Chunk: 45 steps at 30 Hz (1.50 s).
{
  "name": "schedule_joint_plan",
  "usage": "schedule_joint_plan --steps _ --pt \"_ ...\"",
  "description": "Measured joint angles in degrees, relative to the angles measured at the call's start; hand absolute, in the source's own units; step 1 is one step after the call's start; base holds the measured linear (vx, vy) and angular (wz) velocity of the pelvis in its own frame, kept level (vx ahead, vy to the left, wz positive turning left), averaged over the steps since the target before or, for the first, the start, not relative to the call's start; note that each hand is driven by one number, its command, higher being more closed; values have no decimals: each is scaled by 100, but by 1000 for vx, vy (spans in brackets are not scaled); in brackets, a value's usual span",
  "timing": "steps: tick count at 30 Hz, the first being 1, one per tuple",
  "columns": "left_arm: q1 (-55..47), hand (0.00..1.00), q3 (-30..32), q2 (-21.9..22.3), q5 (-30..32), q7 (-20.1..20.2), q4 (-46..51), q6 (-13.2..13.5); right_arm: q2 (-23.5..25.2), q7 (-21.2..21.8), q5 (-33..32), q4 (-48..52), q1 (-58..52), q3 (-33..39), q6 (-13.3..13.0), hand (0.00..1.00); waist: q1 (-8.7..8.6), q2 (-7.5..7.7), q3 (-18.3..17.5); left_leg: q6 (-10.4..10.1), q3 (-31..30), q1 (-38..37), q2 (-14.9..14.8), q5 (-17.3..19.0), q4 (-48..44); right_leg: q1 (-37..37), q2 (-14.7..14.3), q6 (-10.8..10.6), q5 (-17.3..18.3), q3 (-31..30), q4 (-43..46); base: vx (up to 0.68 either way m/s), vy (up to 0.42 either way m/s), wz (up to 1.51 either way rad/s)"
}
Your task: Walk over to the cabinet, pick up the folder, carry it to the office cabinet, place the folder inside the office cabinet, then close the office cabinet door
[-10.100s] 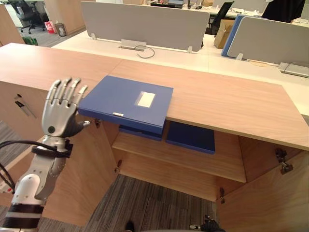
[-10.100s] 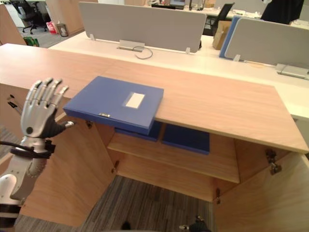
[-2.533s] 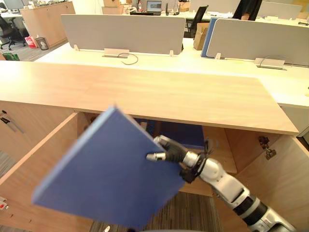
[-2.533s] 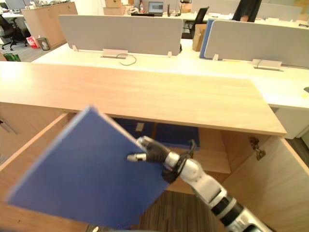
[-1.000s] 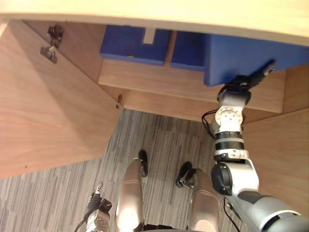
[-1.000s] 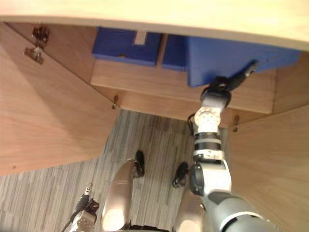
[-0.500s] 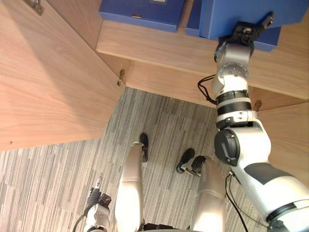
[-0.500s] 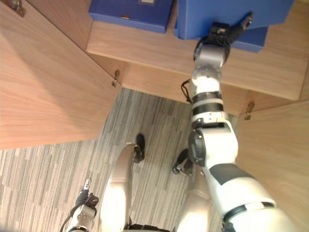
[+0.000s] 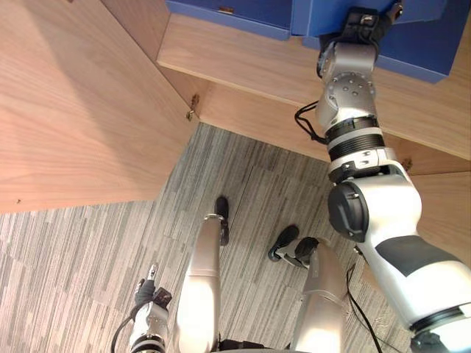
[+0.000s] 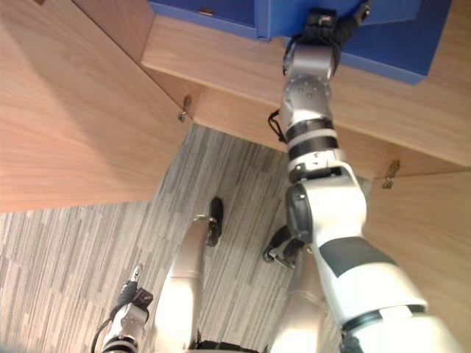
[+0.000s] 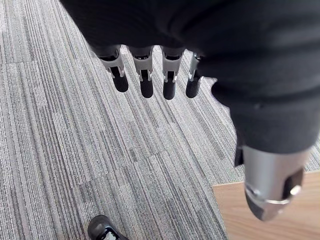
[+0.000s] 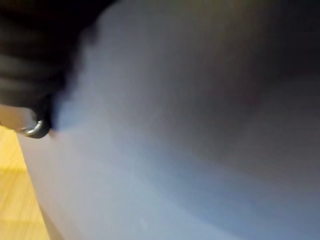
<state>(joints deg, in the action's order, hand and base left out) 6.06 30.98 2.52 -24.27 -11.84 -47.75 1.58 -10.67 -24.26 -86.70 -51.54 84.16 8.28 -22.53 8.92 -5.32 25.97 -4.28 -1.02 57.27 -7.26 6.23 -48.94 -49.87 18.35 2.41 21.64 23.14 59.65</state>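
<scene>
- Left eye view: my right hand (image 9: pixel 362 20) is stretched deep into the open light-wood office cabinet (image 9: pixel 250 110), up against the flat blue folder (image 9: pixel 419 26). The folder is inside, over the wooden shelf (image 9: pixel 243 59). I judge the long reach is there to land it well back from the edge. A second blue folder (image 9: pixel 243 9) lies beside it on the same shelf. The left wooden door (image 9: pixel 73 110) is swung wide, which leaves the arm a clear path.
- Right eye view: the right wooden door (image 10: pixel 434 243) also stands open, with a metal hinge (image 10: pixel 390 173) showing at its edge. Closing is not done yet.
- Left wrist view: my left hand (image 11: pixel 146 80) hangs released, fingers straight, over the grey striped carpet (image 11: pixel 75 150). It is holding nothing. Parked low, it stays out of the way and is free for a door.
- Right wrist view: the folder's blue face sits right against the camera. The right hand is still gripping and has not let go; I can't tell if the folder is fully set down.
</scene>
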Motion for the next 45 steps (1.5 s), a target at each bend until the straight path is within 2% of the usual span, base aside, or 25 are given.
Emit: schedule_joint_plan --steps 5,10,11,21,24,35,39,42,45 --pt "25 0 64 -2 9 -23 0 0 -4 -104 -3 11 122 191 -245 100 -6 15 9 -55 -52 -39 41 -121 215 29 -1 1 -1 65 -89 -14 30 8" --pt "45 0 69 -14 184 -57 6 1 3 -236 -4 124 131 408 -320 100 -18 39 21 -98 -129 -65 43 -186 333 98 -32 3 -2 166 -162 -5 33 7" --pt "48 0 69 -14 184 -60 4 1 3 -272 -4 189 132 409 -382 0 -24 49 27 -101 -127 -72 48 -215 380 98 -32 4 -4 174 -190 -6 46 3" --pt "49 0 174 -35 190 -144 6 8 -21 -344 53 351 360 399 -350 0 -71 117 68 -118 -149 -91 43 -252 479 127 -64 14 -13 213 -274 -3 59 1" --pt "60 0 174 -83 193 -153 0 11 -26 -350 69 351 381 412 -349 0 -69 132 74 -98 -145 -183 -23 -285 644 275 -159 168 -143 312 -535 4 83 -5" --pt "202 0 173 -227 199 -224 -132 53 -41 -576 268 348 597 624 -337 0 -45 138 75 -61 -52 -355 -27 -339 882 425 -188 189 -199 323 -771 23 78 0" --pt "202 0 173 -231 199 -230 -145 63 -46 -722 965 333 596 635 26 0 -55 137 75 -61 -24 -407 -56 -338 932 479 -222 186 -243 326 -857 2 87 -3" --pt "215 0 154 -264 199 -232 -166 80 -51 -715 1249 275 597 589 272 0 -65 139 70 -51 29 -449 -100 -333 966 523 -252 191 -267 324 -923 9 82 -5" --pt "258 0 64 -301 198 -240 -183 106 -55 -687 1362 40 593 563 372 0 -73 139 70 -50 38 -446 -104 -332 961 521 -252 192 -267 324 -926 11 77 -1"
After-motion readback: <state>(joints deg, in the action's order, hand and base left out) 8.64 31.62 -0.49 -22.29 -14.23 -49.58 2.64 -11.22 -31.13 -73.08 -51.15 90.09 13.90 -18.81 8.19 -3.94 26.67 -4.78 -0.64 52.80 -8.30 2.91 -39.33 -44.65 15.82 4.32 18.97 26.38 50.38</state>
